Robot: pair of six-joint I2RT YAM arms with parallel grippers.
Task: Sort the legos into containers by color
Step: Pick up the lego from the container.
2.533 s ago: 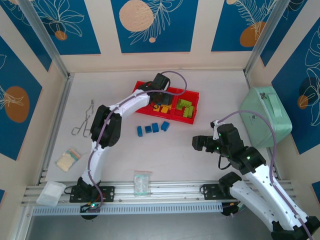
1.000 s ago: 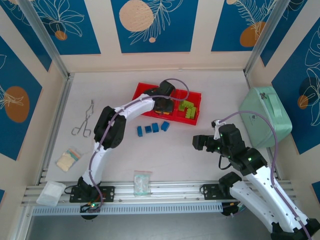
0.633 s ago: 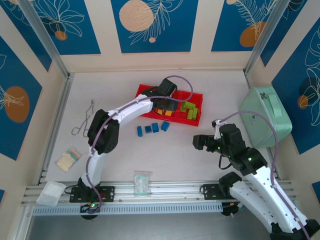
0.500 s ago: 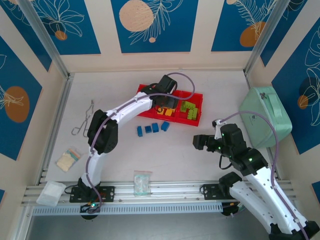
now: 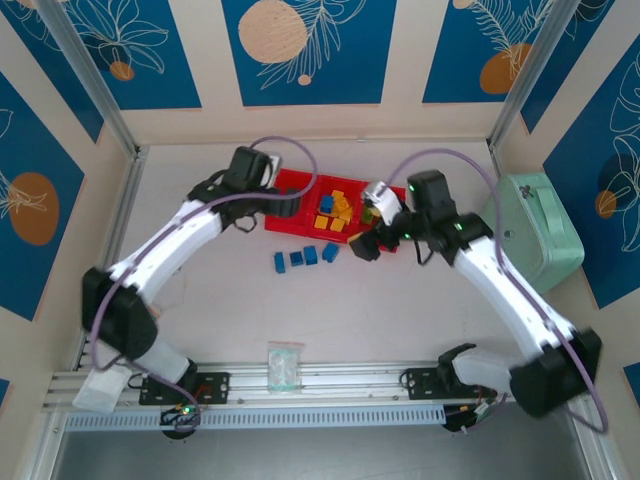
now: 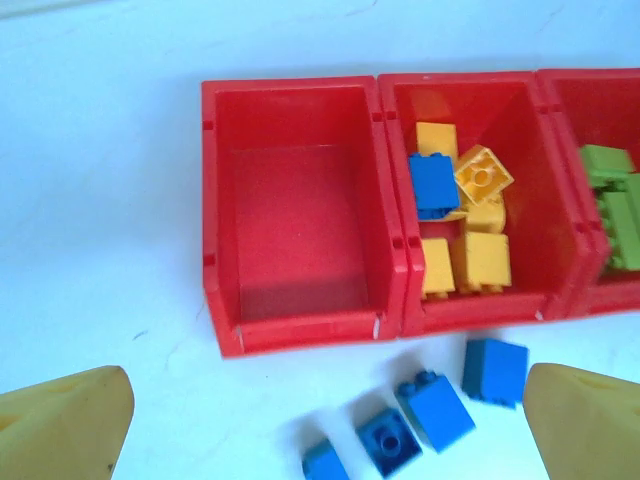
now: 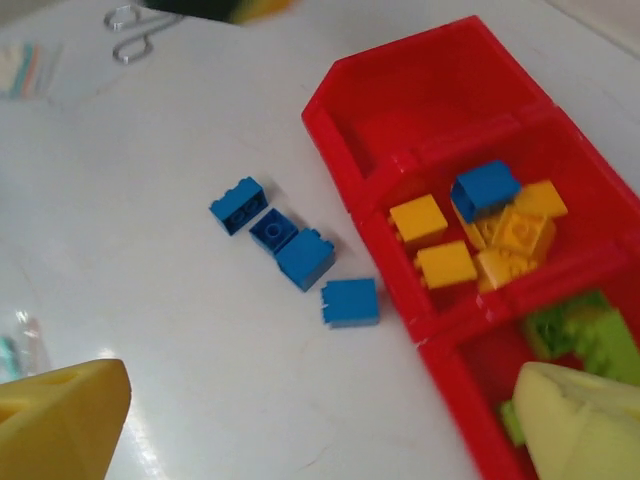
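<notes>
Ben: Both arms have swung. The right hand (image 7: 320, 420), parked at the lower right half a second ago, now hangs by the right end of the long, shallow red plastic tray (image 6: 212, 220). The left hand (image 6: 325, 425) has pulled back to its left end.

Ana: Holding anything?

Ben: No. Each has its yellow fingers spread wide, released.

Ana: And the bricks?

Ben: Four small blue studded bricks (image 6: 437, 410) lie bunched on the white worktop (image 6: 100, 200) just below the tray, some touching. Orange-yellow bricks (image 6: 480, 260) sit in the middle compartment with one blue brick (image 6: 434, 183) on top. Lime green bricks (image 6: 612, 215) are at the right, and the left compartment (image 6: 295, 230) is bare.

Ana: Risks?

Ben: Closing on that bunch could catch two bricks or flick a neighbour away. The stray blue one could be overlooked. Two arms this close might clash or shove the tray.
</notes>
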